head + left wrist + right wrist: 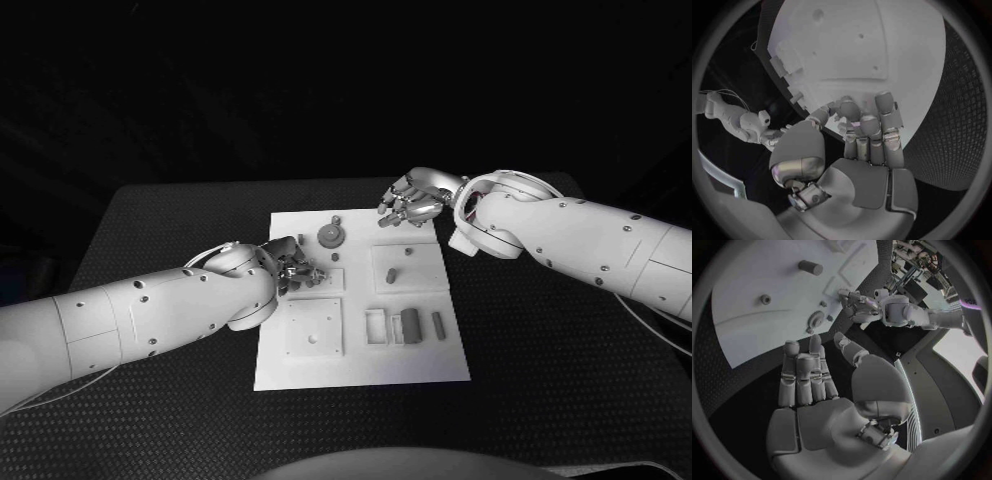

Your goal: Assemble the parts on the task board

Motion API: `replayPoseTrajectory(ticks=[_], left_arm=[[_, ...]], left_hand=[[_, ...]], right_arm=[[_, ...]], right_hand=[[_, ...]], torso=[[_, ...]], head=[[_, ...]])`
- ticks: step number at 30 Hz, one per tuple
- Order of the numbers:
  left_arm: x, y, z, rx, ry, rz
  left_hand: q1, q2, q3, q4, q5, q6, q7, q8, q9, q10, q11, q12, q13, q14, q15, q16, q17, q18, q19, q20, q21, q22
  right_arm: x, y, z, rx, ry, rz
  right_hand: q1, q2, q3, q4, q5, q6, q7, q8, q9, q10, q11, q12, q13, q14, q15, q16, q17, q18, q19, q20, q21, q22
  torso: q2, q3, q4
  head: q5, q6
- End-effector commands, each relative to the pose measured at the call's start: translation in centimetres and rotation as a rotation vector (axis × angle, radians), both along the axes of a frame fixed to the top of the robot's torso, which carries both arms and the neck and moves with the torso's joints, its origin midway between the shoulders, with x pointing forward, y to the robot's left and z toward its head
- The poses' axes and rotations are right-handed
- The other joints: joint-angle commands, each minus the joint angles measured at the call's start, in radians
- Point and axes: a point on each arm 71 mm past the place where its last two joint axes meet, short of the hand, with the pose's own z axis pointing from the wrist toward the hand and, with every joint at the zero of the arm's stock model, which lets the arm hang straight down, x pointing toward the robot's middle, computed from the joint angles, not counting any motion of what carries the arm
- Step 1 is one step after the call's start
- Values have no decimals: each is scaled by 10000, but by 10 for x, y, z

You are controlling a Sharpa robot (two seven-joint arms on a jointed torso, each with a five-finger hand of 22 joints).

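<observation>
So the white board (361, 365) sat in the middle of the black table (159, 240), and honestly it looked like the job was barely started. A round gear-looking part (332, 236) lay near the far edge, a block with a peg (391, 270) was right of center, and a couple of dark bars (411, 324) sat loose by the small trays on the near right. The square plate (312, 328) on the near left looked bare, so I'd guess most pieces weren't seated yet.

The left robot hand (296, 270) was down over the left-middle of the board, fingers curled toward the surface. From its wrist camera the fingertips (861, 122) seemed bunched around something small, but I couldn't tell if it actually had a part.

The right robot hand (411, 205) hovered over the far right corner of the board, fingers (804, 372) bent and partly curled, holding nothing.

The table had a dimpled rubbery mat look. The room beyond was just dark.
</observation>
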Motion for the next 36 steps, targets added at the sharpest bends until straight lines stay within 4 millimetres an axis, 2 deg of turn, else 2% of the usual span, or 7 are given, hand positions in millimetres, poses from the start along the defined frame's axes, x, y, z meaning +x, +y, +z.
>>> replayPoseTrajectory(ticks=[1,18,26,36], left_arm=[[-1,-3,1,-208,-27,-88],[-3,-3,1,-361,74,-90],[-2,-1,1,-348,84,-61],[-1,5,0,-386,103,86]], left_hand=[[-66,-19,-2,62,-75,-60,15,26,-15,-33,-27,39,9,4,-56,-24,17,46,-41,12,23,202],[-91,-42,-18,163,-187,-55,7,52,-20,-31,-35,50,15,6,-62,-16,25,57,-40,13,28,204],[-87,-37,-18,171,-194,-57,6,55,-21,-32,-34,49,14,3,-61,-17,25,59,-44,13,27,204],[-85,-25,-20,186,-201,-55,7,61,-22,-31,-32,52,16,2,-59,-14,27,60,-48,15,27,205]], right_arm=[[-1,1,-1,-30,100,124],[0,0,-1,-27,89,113],[-1,-1,-1,-27,77,92],[-1,-2,-1,-30,82,89]], right_hand=[[-87,-12,-13,64,36,115,173,-42,15,-27,36,15,12,-78,-15,-42,-11,145,-43,-34,-54,157],[-111,-26,-27,76,36,113,175,-45,19,-28,38,17,12,-79,-14,-42,-13,145,-44,-30,-55,158],[-119,-28,-30,81,36,114,175,-46,20,-29,38,17,12,-80,-14,-42,-13,145,-44,-29,-56,158],[-124,-29,-33,86,36,113,175,-47,22,-30,38,18,12,-80,-14,-42,-14,145,-45,-29,-57,158]], torso=[[-1,0,-4],[-5,8,-5],[-11,-4,40],[-4,-1,4]], head=[[-4,-7],[-28,48],[-22,47],[-7,69]])
